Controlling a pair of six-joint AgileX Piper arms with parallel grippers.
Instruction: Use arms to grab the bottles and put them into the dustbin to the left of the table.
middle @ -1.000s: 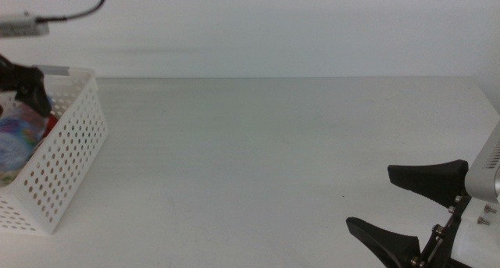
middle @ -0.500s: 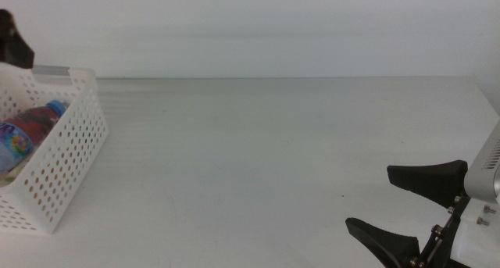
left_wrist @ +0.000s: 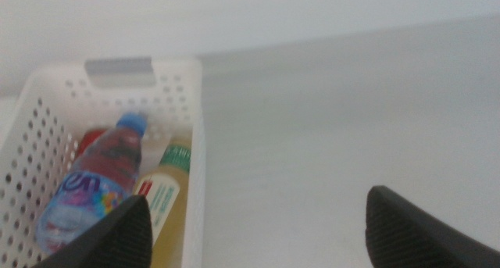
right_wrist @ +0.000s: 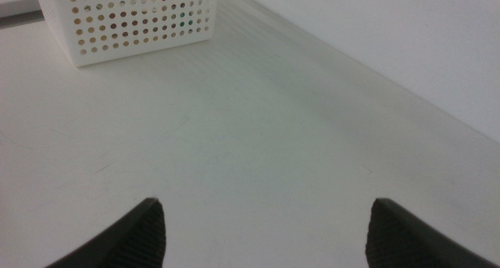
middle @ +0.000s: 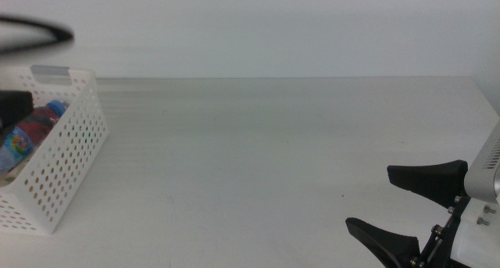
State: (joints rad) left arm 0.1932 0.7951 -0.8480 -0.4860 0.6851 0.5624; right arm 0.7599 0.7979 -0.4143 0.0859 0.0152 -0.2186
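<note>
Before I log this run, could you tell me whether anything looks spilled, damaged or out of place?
Nothing stands out: the water bottle, yellow-liquid bottle and red can lie inside the basket, with no spill visible.

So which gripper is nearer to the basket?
Left. The left gripper hangs open just beside the basket; the right gripper waits open at the table's opposite side.

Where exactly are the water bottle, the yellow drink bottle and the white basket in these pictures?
water bottle [left_wrist: 87, 186], left wrist view, on its colourful label.
yellow drink bottle [left_wrist: 166, 201], left wrist view, on its body below the green neck.
white basket [middle: 66, 162], middle view, on its perforated side wall.
</note>
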